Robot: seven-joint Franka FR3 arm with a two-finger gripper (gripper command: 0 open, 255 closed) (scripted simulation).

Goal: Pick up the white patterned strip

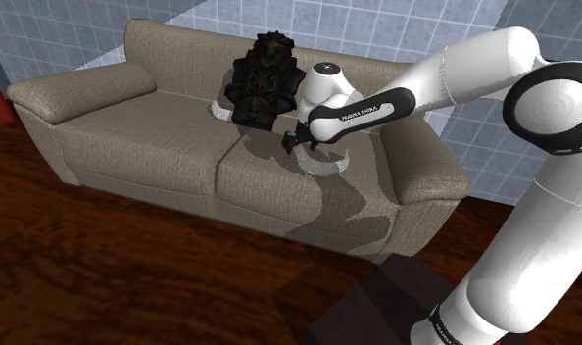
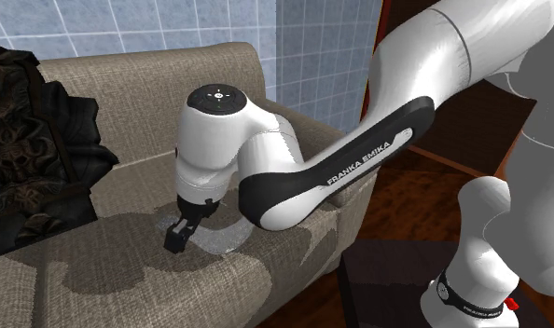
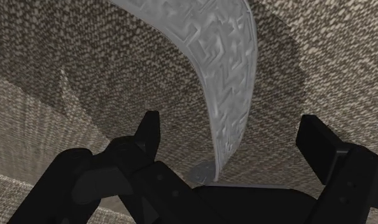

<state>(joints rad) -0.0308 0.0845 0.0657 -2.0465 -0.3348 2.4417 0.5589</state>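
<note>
The white patterned strip (image 1: 328,165) is a curved band with a raised maze-like relief, lying on the right seat cushion of a beige sofa (image 1: 152,147). My black gripper (image 1: 295,140) hangs just over the strip's end nearer the sofa's middle. In the second exterior view the gripper (image 2: 179,235) points down at the strip (image 2: 219,240), close to the cushion. In the wrist view the strip (image 3: 229,70) tapers toward the gripper (image 3: 232,137). Its narrow end stands between the two fingers. The fingers stand wide apart and neither touches the strip.
A black, dark-patterned bundle (image 1: 265,78) leans on the sofa back beside the gripper, with another white curved piece (image 1: 220,111) at its foot. The right armrest (image 1: 426,167) rises past the strip. Dark wood floor (image 1: 132,274) lies in front, and blue tiled wall behind.
</note>
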